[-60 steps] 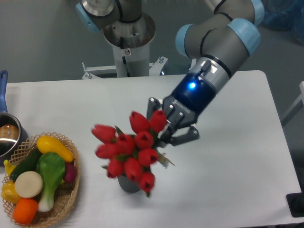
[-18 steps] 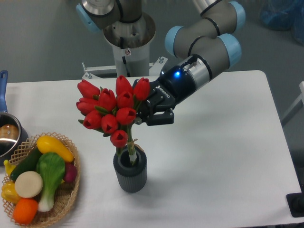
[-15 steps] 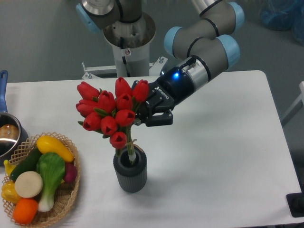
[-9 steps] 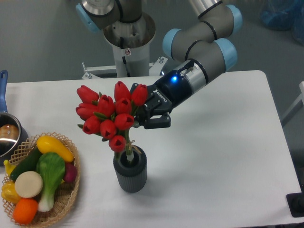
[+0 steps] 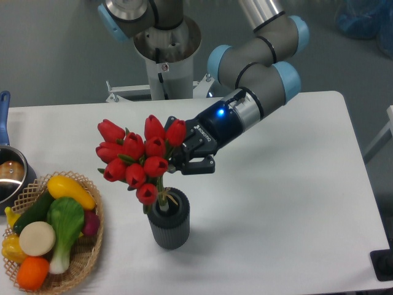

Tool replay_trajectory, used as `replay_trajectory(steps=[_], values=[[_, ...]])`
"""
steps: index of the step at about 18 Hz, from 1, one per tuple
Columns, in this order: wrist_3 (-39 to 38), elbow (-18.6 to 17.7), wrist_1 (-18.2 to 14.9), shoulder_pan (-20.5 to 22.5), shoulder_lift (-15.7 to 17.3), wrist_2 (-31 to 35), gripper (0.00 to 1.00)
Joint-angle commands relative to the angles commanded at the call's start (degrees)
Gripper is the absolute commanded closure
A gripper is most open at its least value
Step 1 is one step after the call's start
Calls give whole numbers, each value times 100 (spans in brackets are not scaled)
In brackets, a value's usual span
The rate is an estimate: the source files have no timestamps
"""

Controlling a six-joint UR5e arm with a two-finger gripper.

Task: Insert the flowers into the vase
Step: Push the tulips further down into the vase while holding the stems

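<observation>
The flowers (image 5: 138, 158), a bunch of red tulip buds with green leaves, stand nearly upright with their tied stems reaching down into the mouth of the vase (image 5: 167, 221). The vase is a dark grey ribbed cylinder standing on the white table near its front middle. My gripper (image 5: 177, 157) comes in from the right at bud height, just above and right of the vase, and is shut on the flowers. Its fingertips are partly hidden behind the buds.
A wicker basket (image 5: 86, 258) of toy vegetables sits at the front left. A shiny metal pot (image 5: 9, 175) with a blue handle is at the left edge. The arm's base column (image 5: 166, 67) stands behind the table.
The gripper has lowered the flowers and shifted them slightly left. The stems have sunk deeper into the vase, and the lowest bud now hangs just above its rim.
</observation>
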Motion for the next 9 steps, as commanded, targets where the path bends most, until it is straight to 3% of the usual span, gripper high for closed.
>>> replay_trajectory(steps=[9], values=[[114,-114,0,26,-176,9,81]])
